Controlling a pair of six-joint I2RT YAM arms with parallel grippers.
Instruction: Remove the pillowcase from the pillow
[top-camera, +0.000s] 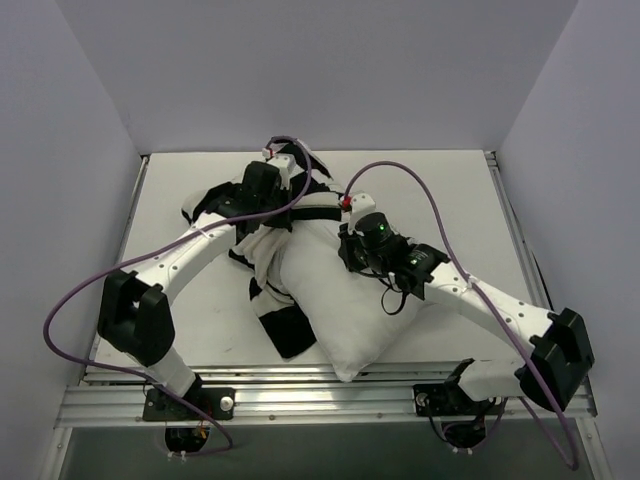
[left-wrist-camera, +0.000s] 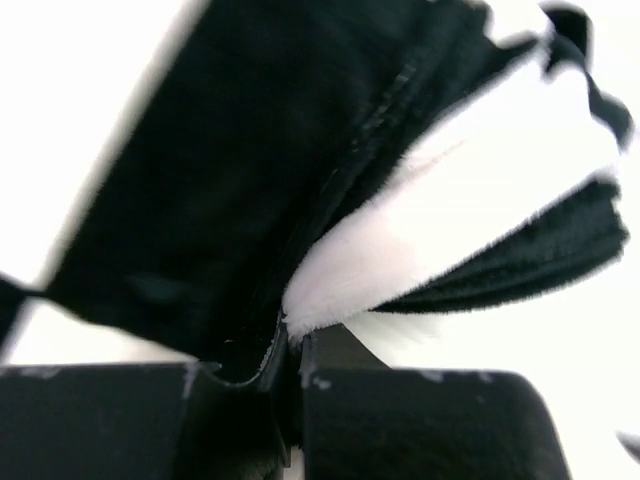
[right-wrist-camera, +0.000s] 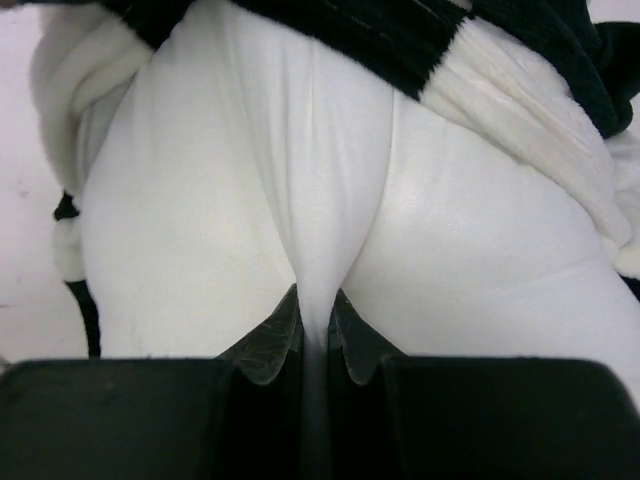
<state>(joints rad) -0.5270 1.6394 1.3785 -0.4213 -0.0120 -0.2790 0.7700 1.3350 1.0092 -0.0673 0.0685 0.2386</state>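
On the white table (top-camera: 450, 190), the pillow (top-camera: 350, 310) is being pinched by the closed right gripper (right-wrist-camera: 315, 340), while the pillowcase (left-wrist-camera: 250, 180), bunched over its far-left end, is being clamped by the left gripper (left-wrist-camera: 290, 345). A pull apart is probably being called for next. Both pinches are being shown in the wrist views.

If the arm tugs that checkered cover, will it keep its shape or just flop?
Probably floppy: the pillowcase lies bunched and creased around the pillow. Its fuzzy surface suggests the left gripper, shut on a fold, likely won't slip. It's probably light, being thin cloth.
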